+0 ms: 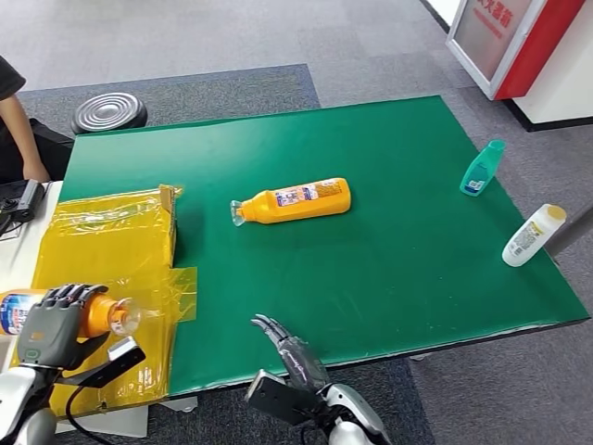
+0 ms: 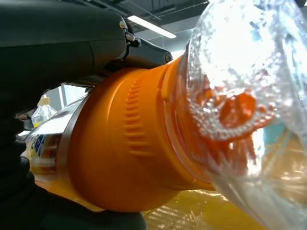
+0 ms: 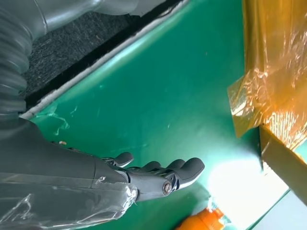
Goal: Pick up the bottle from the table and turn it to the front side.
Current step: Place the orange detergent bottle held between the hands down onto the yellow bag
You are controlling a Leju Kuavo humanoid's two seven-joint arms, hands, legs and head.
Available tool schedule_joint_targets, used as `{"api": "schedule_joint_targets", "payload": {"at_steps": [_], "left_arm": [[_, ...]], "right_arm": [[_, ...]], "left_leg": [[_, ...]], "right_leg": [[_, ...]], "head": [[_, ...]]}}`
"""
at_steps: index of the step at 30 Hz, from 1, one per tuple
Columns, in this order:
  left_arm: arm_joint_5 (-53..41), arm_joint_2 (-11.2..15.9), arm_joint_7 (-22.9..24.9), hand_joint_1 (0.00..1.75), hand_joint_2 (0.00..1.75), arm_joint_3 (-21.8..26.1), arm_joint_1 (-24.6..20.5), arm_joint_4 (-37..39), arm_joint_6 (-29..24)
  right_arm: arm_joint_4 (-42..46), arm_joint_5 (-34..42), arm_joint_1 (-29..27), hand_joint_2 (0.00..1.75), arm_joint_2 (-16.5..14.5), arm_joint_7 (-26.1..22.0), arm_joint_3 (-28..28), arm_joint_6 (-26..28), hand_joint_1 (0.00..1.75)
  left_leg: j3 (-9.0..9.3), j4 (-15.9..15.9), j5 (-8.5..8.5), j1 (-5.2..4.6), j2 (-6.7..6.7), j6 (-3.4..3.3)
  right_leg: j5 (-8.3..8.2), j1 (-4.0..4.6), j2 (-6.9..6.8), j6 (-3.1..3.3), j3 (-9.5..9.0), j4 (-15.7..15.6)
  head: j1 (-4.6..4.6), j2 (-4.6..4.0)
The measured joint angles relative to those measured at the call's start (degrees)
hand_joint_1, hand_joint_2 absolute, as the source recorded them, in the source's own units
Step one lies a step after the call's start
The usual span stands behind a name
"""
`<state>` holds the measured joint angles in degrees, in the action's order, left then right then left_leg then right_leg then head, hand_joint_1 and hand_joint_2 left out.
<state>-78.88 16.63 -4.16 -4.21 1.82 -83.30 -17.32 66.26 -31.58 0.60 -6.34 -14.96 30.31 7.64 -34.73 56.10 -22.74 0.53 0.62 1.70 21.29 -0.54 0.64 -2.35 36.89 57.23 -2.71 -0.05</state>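
1. Four bottles are in sight: two orange ones, a teal bottle and a white bottle with a yellow cap, the last two standing near the right edge of the green tabletop.
2. A cardboard box wrapped in yellow film sits at the tabletop's left end; what it holds cannot be told.
3. The held orange bottle has a ribbed orange shoulder, a clear cap and a blue label, and lies sideways over the yellow film.
4. The left robot hand is wrapped around it.
5. The second orange bottle lies on its side mid-tabletop, cap pointing left, label up.
6. The right robot hand hovers at the near edge, fingers extended, holding nothing.
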Motion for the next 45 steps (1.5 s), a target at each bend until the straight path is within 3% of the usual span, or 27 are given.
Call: {"api": "schedule_joint_targets", "payload": {"at_steps": [7,13,19,25,33,35,36,38,40,45], "left_arm": [[-3.07,-0.45,3.43,1.75,1.75,-4.55,-10.04,9.99,1.04],[-3.77,-2.53,4.54,1.75,1.75,-8.42,-15.69,15.55,1.90],[-2.76,-4.94,4.82,1.75,1.75,-11.11,-18.68,18.74,3.78],[1.68,-7.15,5.36,1.75,1.75,-13.37,-20.47,21.07,8.89],[8.65,-8.03,7.80,1.75,1.75,-14.96,-23.73,22.92,16.54],[10.37,-8.16,9.07,1.53,1.75,-15.22,-24.64,22.97,18.05],[10.99,-8.28,9.76,1.31,1.75,-15.33,-25.01,22.98,18.63],[11.88,-8.54,11.07,0.53,1.75,-15.52,-25.55,22.98,19.48],[12.68,-8.66,11.92,0.00,1.75,-15.64,-25.72,22.98,19.72],[17.32,-8.55,11.42,0.00,1.75,-15.50,-24.98,23.05,19.07]], "right_arm": [[-2.18,0.71,0.40,1.75,0.00,-0.87,1.89,-0.38,0.00],[-3.65,0.81,0.71,1.75,0.00,-1.17,2.88,-0.44,0.00],[-4.55,0.91,1.06,1.75,0.05,-1.18,3.30,-0.40,0.00],[-5.24,0.96,1.20,1.75,0.15,-0.93,3.31,-0.05,0.00],[-6.06,0.95,1.37,1.75,0.31,-0.56,3.29,0.61,0.00],[-6.21,0.87,1.40,1.75,0.31,-0.21,3.28,0.66,0.00],[-6.24,0.81,1.42,1.75,0.31,0.06,3.29,0.66,0.00],[-6.25,0.69,1.45,1.75,0.31,0.62,3.29,0.64,0.00],[-6.26,0.64,1.44,1.75,0.33,0.80,3.29,0.69,0.00],[-6.77,0.75,1.38,1.75,0.57,-0.05,3.28,1.36,0.00]], "left_leg": [[-0.03,0.00,0.05,0.00,0.00,0.03],[-0.05,0.00,0.05,0.00,-0.01,0.03],[-0.06,0.00,0.05,0.00,-0.01,0.04],[-0.06,0.00,0.05,-0.01,-0.01,0.03],[-0.05,0.00,0.12,-0.01,-0.01,0.07],[-0.05,0.00,0.13,-0.01,-0.01,0.06],[-0.05,0.00,0.14,-0.01,-0.01,0.05],[-0.04,0.00,0.14,-0.01,-0.01,0.05],[-0.04,0.00,0.14,-0.01,-0.01,0.05],[-0.06,0.00,0.14,-0.01,-0.01,0.05]], "right_leg": [[-0.07,-0.01,0.00,0.03,0.02,0.00],[-0.08,-0.01,0.00,0.04,0.06,0.00],[-0.09,-0.01,0.01,0.04,0.08,0.00],[-0.09,-0.01,0.01,0.04,0.06,0.00],[-0.15,-0.01,0.01,0.05,0.05,0.00],[-0.16,-0.01,0.01,0.05,0.04,0.00],[-0.16,-0.01,0.01,0.05,0.03,0.00],[-0.17,-0.02,0.01,0.05,0.02,0.00],[-0.18,-0.02,0.01,0.05,0.02,0.00],[-0.17,-0.02,0.01,0.06,0.04,0.00]], "head": [[-0.01,-0.01],[-0.01,0.01],[-0.01,0.01],[-0.01,0.00],[-0.01,0.01],[-0.01,0.00],[-0.01,0.00],[-0.01,0.00],[-0.01,0.01],[-0.01,0.00]]}}
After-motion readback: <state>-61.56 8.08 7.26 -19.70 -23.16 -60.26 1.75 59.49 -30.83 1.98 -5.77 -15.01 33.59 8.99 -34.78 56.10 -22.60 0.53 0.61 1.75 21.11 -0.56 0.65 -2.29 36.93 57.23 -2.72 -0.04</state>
